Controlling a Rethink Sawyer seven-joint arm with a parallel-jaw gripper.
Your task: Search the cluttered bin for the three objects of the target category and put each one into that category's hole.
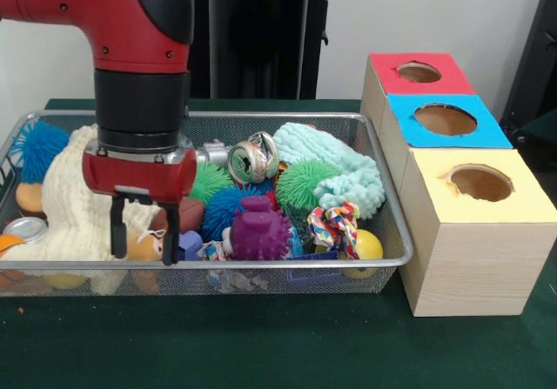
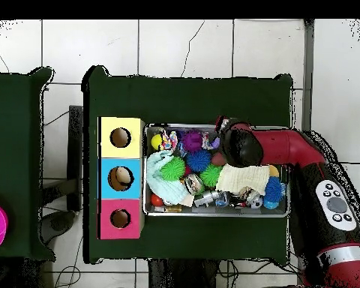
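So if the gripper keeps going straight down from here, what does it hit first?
Most likely the cream knitted cloth in the wire basket: the open gripper points down over its edge, by a small orange toy. Depth is unclear.

A robotics lab — a red and black robot arm [image 1: 139, 50] on a black pedestal [image 1: 257, 36] at a dark green cloth-covered table [image 1: 261, 345], white tiled floor [image 2: 183, 45] with loose cables [image 2: 59, 120].

We see a dark green tabletop [image 1: 261, 345] carrying two things. The cluttered bin [image 1: 393, 248] sits lengthwise along its middle, reaching toward one short edge. Just beside the bin's other end stands a row of three boxes [image 1: 474, 258], yellow, blue and red, seemingly touching it, near the opposite short edge.
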